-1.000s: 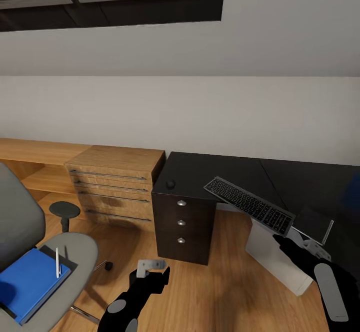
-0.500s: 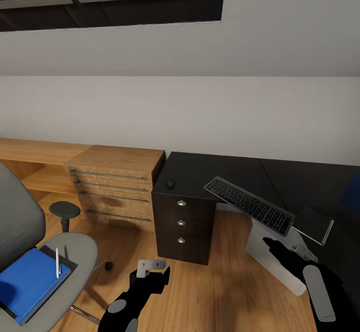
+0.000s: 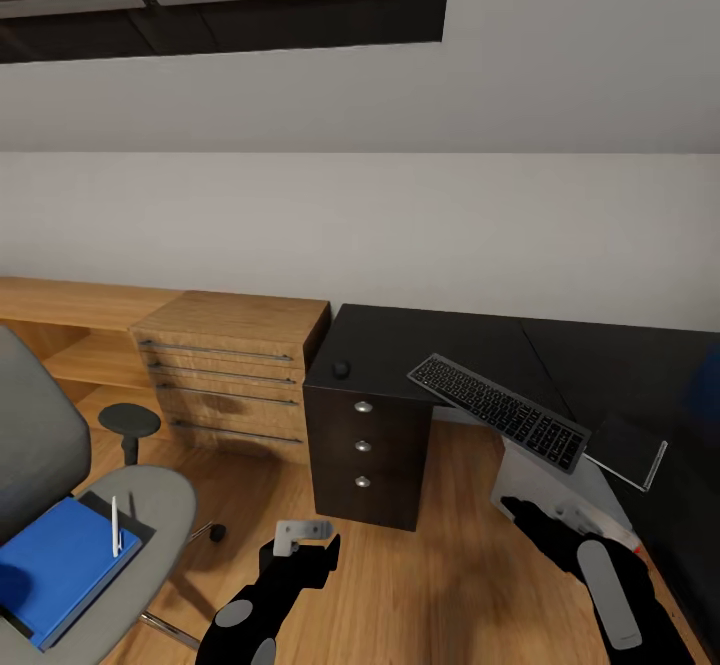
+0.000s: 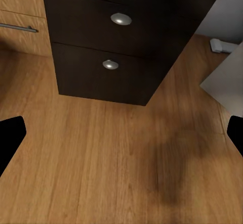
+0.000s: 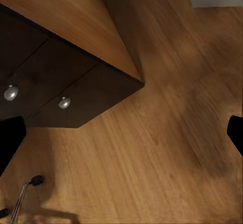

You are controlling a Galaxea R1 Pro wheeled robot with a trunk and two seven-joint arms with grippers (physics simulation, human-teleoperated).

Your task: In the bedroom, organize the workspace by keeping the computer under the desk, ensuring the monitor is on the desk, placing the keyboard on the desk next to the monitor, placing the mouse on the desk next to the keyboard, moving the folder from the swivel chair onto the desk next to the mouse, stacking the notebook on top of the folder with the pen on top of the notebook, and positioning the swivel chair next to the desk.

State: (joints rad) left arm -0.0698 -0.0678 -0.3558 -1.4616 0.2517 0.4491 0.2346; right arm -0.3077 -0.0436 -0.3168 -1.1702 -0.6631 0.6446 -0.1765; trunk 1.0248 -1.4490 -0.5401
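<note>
Black keyboard overhanging desk, needing repositioning; right gripper withdrawing downward, empty, jaws spread; left gripper likewise open.

Head view: you look from high up, forward and down, across the black worktop to the wall.
Left wrist view: you look close down along the left pincer at the dark drawer unit ahead of it.
Right wrist view: the drawer unit again, plus wooden floor.
Shared: drawer unit, floor.
</note>
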